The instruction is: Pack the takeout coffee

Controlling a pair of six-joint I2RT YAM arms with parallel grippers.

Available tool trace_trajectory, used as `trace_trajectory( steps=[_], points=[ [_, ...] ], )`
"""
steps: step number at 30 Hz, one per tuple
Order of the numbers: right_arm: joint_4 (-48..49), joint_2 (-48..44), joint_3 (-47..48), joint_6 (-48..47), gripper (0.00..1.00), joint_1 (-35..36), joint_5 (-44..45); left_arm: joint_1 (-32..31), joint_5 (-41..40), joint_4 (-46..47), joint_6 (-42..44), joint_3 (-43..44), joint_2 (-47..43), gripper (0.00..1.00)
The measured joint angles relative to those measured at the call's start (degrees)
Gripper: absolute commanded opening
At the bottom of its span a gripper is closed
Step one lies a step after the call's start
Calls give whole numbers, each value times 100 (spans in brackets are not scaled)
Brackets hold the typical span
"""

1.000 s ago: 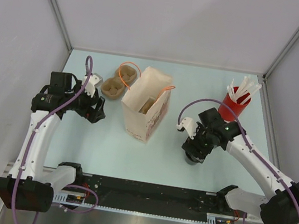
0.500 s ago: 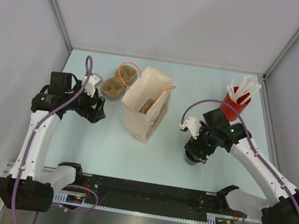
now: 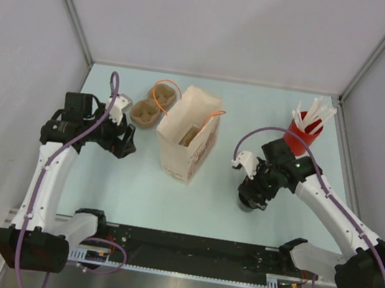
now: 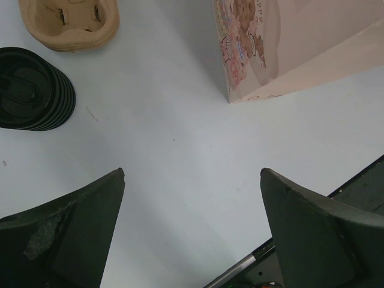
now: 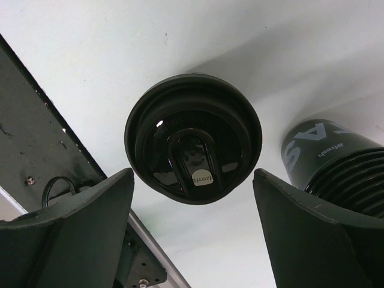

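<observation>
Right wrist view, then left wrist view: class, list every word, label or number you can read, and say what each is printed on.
"fresh", with an unclear mark before it: small label on the glossy black lid.
"AS", large white letters, cut off: side of the ribbed black cup.
"fresh", small, beside those letters on the same cup.
Paper bag: cartoon print and tiny lettering near its bottom edge, too small to read.
</observation>
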Motion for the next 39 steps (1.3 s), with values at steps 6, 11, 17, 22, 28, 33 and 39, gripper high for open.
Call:
trace_trajectory(
  steps=[6, 11, 17, 22, 28, 33, 39],
  points=[
    [15, 87, -2, 2, 80, 0, -17, 0, 0, 0, 0, 0, 0, 99],
    [70, 87, -46, 31, 76, 52, -7, 0, 0, 0, 0, 0, 0, 100],
    [125, 87, -52, 87, 73, 127, 28, 0, 0, 0, 0, -4, 0, 99],
    [146, 87, -52, 151, 73, 162, 66, 0, 0, 0, 0, -4, 0, 99],
    [197, 87, -68, 199, 77, 214, 133, 0, 0, 7, 0, -26, 0, 99],
    [240, 87, -92, 203, 76, 236, 170, 0, 2, 7, 0, -48, 0, 100],
    [238, 87, -109, 216, 73, 240, 181, 0, 2, 7, 0, -50, 0, 99]
  ],
)
